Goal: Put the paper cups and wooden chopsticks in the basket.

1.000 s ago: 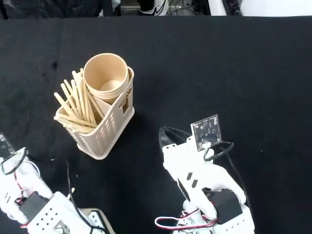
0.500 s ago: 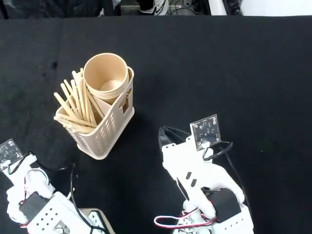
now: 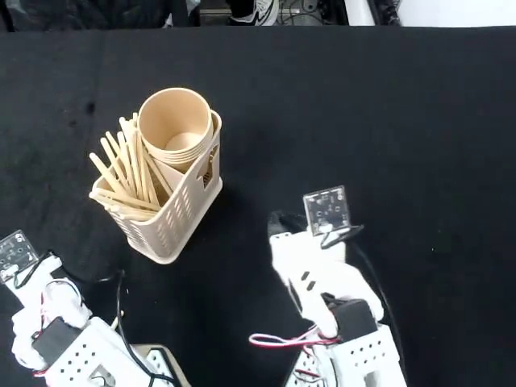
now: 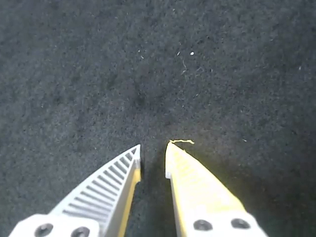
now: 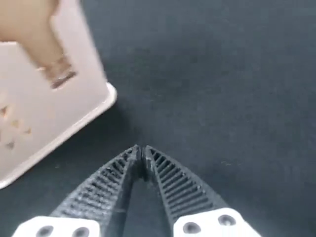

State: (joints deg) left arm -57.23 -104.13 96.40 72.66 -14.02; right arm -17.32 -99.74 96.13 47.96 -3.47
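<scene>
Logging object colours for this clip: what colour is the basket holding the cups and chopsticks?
The basket is cream-white with slotted walls; the high view shows it best.

paper cups (image 3: pixel 175 121) beside wooden chopsticks (image 3: pixel 127 171) in basket (image 3: pixel 179 219), basket on table (image 3: pixel 379 105), left of right hand (image 5: pixel 141 151)

Blurred basket (image 5: pixel 59 116), partly off-frame.

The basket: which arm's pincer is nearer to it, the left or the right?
Right. The right pincer lies just beside the basket, whose corner shows close ahead in its wrist view. The left pincer is farther off, over the black table.
</scene>
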